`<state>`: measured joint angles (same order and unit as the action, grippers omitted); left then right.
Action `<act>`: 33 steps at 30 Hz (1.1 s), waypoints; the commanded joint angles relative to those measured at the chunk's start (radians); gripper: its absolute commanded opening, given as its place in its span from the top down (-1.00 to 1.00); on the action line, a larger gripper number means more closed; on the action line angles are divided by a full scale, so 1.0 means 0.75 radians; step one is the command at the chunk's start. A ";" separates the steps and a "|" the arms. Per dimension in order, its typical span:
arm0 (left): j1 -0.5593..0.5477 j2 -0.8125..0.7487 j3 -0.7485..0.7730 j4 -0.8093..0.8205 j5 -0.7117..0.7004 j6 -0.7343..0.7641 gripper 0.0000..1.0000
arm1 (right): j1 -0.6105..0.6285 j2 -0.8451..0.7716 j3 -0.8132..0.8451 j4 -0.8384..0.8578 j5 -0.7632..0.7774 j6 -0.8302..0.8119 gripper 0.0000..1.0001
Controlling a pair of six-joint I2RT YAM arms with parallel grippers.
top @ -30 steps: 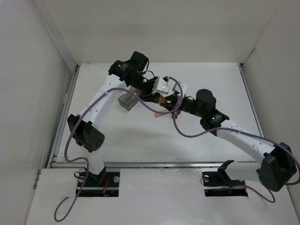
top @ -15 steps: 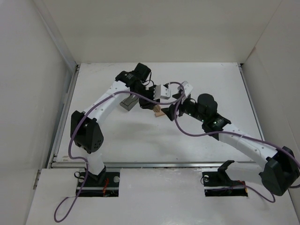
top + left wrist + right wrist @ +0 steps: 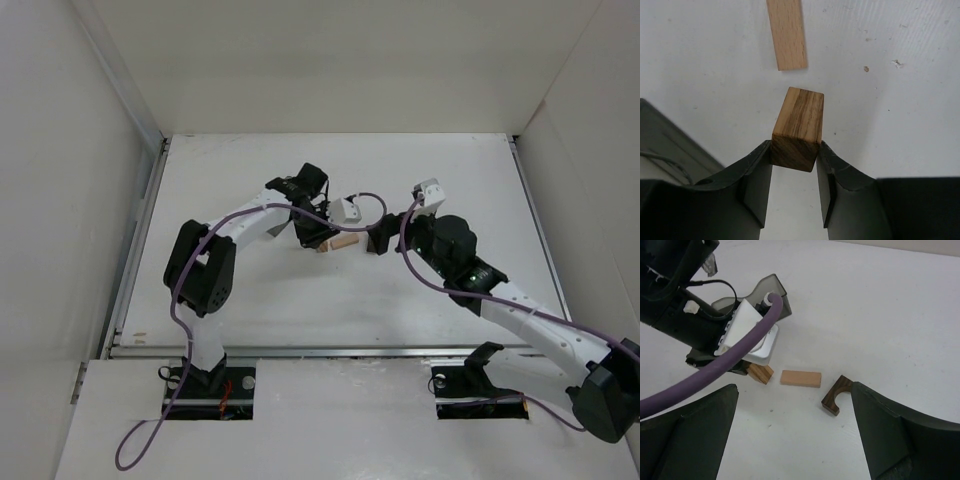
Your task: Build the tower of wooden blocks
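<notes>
The left gripper pinches a striped brown block by its near end, just short of a light tan block lying flat on the table. The right gripper is spread wide, empty; the tan block and a dark arched piece lie ahead between its fingers.

You have a white bench under everything, matte, with a few small dark specks showing in the left wrist view. One light tan block lies flat on it. Just beside that block's right end in the right wrist view, not touching, sits a dark brown arched piece. Farther back stands a grey bin, partly hidden.
</notes>
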<state>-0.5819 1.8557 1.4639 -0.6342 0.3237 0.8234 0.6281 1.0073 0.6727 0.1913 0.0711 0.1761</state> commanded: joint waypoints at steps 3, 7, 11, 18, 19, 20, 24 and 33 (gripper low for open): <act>-0.020 0.060 -0.025 0.017 -0.037 -0.055 0.96 | -0.019 -0.036 -0.017 -0.008 0.136 0.099 -1.00; -0.020 0.091 0.008 -0.024 -0.037 -0.055 0.96 | -0.019 -0.120 -0.044 -0.032 0.136 0.074 -1.00; -0.050 0.103 0.022 -0.052 -0.051 -0.018 0.91 | -0.019 -0.167 -0.093 -0.122 0.207 0.060 -1.00; -0.144 0.129 0.118 -0.167 -0.206 0.013 0.77 | -0.032 -0.255 -0.120 -0.177 0.253 0.060 -1.00; -0.159 0.142 0.130 -0.189 -0.221 0.013 0.72 | -0.032 -0.255 -0.120 -0.177 0.253 0.060 -1.00; -0.159 0.142 0.130 -0.189 -0.221 0.013 0.66 | -0.032 -0.255 -0.120 -0.177 0.253 0.060 -1.00; -0.183 0.142 0.145 -0.202 -0.251 -0.002 0.44 | -0.032 -0.255 -0.120 -0.177 0.253 0.060 -1.00; -0.196 0.154 0.132 -0.230 -0.250 -0.057 0.02 | -0.032 -0.267 -0.132 -0.190 0.253 0.060 -1.00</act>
<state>-0.7036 1.9686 1.5341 -0.7662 0.1268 0.7830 0.6071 0.8234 0.5762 0.0177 0.2554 0.2207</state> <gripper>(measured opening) 0.483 0.999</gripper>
